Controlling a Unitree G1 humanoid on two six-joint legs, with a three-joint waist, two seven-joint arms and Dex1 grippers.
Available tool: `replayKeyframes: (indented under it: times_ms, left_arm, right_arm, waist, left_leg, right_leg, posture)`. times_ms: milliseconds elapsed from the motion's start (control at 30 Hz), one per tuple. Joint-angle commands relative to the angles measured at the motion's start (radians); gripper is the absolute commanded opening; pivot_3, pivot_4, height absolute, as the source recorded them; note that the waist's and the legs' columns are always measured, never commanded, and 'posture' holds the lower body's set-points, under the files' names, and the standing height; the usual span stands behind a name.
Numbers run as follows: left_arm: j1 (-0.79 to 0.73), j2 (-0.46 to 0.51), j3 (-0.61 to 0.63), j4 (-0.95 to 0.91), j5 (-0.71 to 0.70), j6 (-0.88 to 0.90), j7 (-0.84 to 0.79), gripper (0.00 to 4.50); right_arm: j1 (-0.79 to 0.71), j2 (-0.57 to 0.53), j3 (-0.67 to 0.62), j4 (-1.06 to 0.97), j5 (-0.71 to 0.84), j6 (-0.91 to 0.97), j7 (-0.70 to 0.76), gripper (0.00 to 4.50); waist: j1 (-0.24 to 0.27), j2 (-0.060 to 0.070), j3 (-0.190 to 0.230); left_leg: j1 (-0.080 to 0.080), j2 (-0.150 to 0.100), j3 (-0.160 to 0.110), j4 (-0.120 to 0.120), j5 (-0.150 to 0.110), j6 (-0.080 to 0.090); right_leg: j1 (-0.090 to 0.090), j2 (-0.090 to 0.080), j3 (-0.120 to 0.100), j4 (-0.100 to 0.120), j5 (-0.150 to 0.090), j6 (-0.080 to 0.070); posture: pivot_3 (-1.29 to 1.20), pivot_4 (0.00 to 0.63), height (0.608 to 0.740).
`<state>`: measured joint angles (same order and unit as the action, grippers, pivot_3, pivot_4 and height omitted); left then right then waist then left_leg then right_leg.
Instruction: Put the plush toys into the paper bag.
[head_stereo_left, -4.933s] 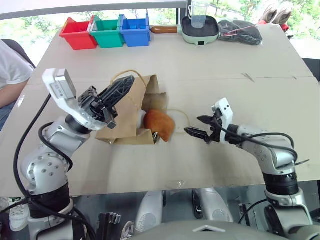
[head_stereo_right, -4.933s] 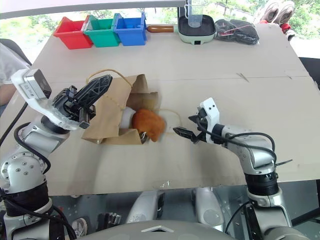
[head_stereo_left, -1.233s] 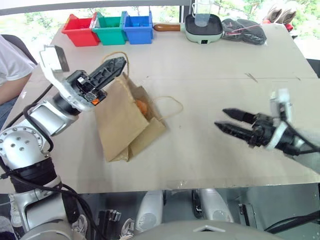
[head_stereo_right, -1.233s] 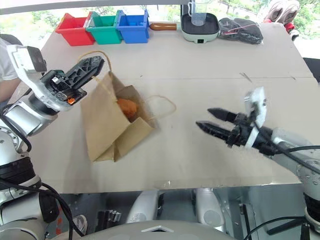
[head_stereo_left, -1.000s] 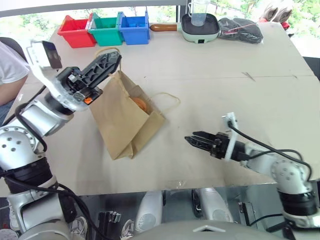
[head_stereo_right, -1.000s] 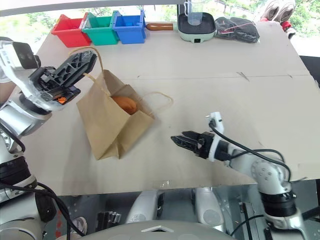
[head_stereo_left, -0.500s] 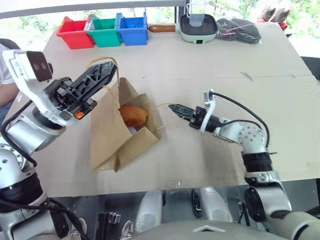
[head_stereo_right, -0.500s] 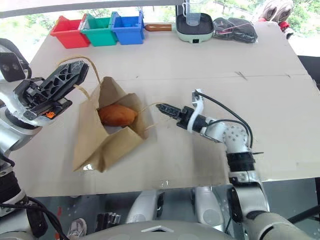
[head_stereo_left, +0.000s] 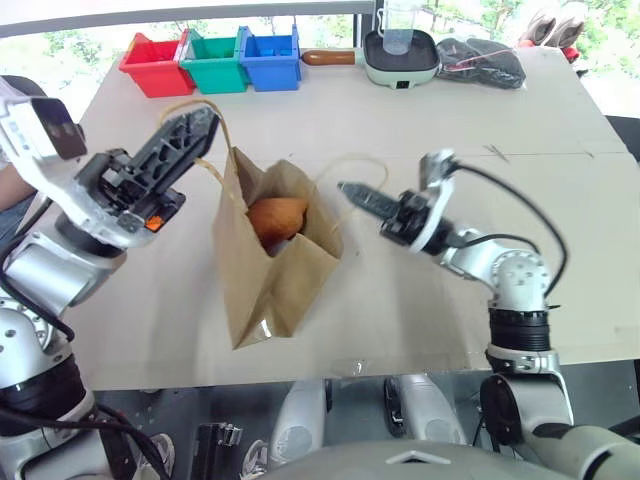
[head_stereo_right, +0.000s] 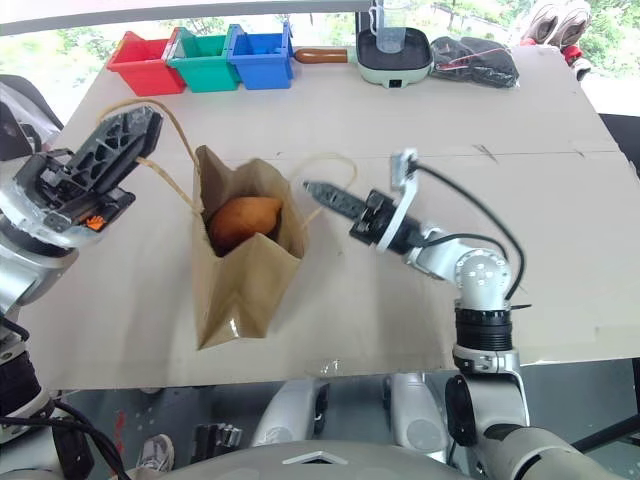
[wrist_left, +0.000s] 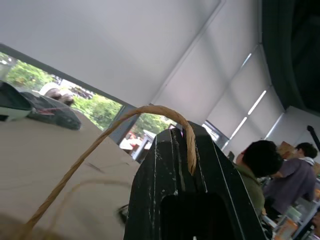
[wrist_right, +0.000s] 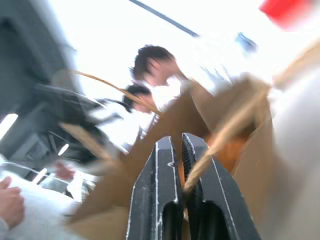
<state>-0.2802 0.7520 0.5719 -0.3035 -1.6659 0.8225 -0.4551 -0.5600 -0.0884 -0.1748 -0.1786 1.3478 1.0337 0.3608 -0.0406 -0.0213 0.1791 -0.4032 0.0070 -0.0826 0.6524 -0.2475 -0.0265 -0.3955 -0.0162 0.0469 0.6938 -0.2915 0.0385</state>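
Paper bag (head_stereo_left: 270, 265) standing open-mouthed near the middle of the table (head_stereo_left: 560, 200), toward its near edge, held up by both handles. Left gripper (head_stereo_left: 195, 125), fingers clamped together, pinches one cord handle (wrist_left: 150, 112), which loops over the fingertips in the left wrist view. Right gripper (head_stereo_left: 350, 190), fingers pressed together, pinches the other handle (head_stereo_left: 345, 165) at the bag's right rim; in the right wrist view the cord runs between the two black fingers (wrist_right: 162, 165), though that view is smeared and the contact itself is hard to make out.

Brown plush toy (head_stereo_left: 277, 215) lies inside the bag, its upper surface visible through the mouth; its lower part is hidden by the front wall. The white plush toy cannot be made out; the bag's walls hide whatever lies deeper.

Along the table's far edge: red bin (head_stereo_left: 157, 65), green bin (head_stereo_left: 214, 62) and blue bin (head_stereo_left: 271, 58) side by side toward the far left corner; a pale green pan (head_stereo_left: 400, 55) with a brown handle and a clear cup (head_stereo_left: 399, 25) standing in it, cut off at the top; a dark bundle (head_stereo_left: 485, 62) just beside the pan. A person's sleeve (head_stereo_left: 10, 180) shows at the left edge, mostly hidden behind the left arm.
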Motion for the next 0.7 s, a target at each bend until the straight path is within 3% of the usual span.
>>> replayKeyframes:
  times_ms: [33,233,400,500,600,700]
  left_arm:
    - [-0.074,0.024,-0.040,0.076,0.166,-0.065,-0.056,0.00]
    - [-0.257,0.009,-0.194,0.248,0.493,-0.183,-0.171,0.00]
    - [-0.240,-0.014,-0.307,0.269,0.713,-0.268,-0.239,0.00]
    - [-0.200,-0.038,-0.356,0.248,0.796,-0.298,-0.275,0.00]
    - [-0.170,-0.034,-0.334,0.219,0.780,-0.301,-0.374,0.00]
    - [-0.139,-0.022,-0.282,0.209,0.769,-0.315,-0.431,1.02]
  right_arm:
    - [-0.062,-0.033,-0.010,-0.160,0.074,-0.023,-0.067,0.02]
    - [-0.109,-0.123,0.038,-0.263,-0.015,-0.070,-0.101,0.02]
    - [-0.016,-0.199,0.134,-0.288,-0.197,-0.108,-0.067,0.02]
    - [0.056,-0.270,0.224,-0.290,-0.393,-0.182,-0.027,0.02]
    - [0.097,-0.308,0.220,-0.332,-0.423,-0.207,0.015,1.36]
    - [0.124,-0.376,0.170,-0.403,-0.389,-0.194,0.054,2.78]
  waist:
    - [-0.001,0.000,0.000]
    - [-0.001,-0.001,0.000]
    - [-0.002,-0.001,-0.001]
    - [-0.002,-0.001,-0.001]
    - [-0.002,-0.001,0.000]
    - [-0.001,-0.001,0.000]
  left_leg:
    - [0.001,0.000,0.000,0.000,0.000,0.000]
    - [0.001,0.000,0.006,-0.001,0.000,0.000]
    - [0.001,0.000,0.007,-0.003,0.000,0.000]
    - [0.001,0.000,0.007,-0.004,0.000,0.000]
    - [0.000,0.001,0.007,-0.003,0.000,0.000]
    - [0.000,0.002,0.006,-0.003,0.000,0.000]
  right_leg:
    - [0.000,0.000,0.000,0.000,0.000,0.000]
    - [0.000,0.001,0.000,0.000,0.000,0.000]
    - [0.000,0.000,0.003,-0.002,0.000,0.000]
    - [-0.001,0.000,0.004,-0.003,0.000,0.000]
    - [-0.002,-0.001,0.004,-0.003,0.000,0.000]
    - [-0.002,0.000,0.004,-0.002,0.000,0.000]
  posture:
    - [0.00,0.150,0.740]
    - [0.00,0.150,0.740]
    - [0.00,0.150,0.740]
    - [0.00,0.150,0.740]
    - [0.00,0.150,0.740]
    - [0.00,0.150,0.740]
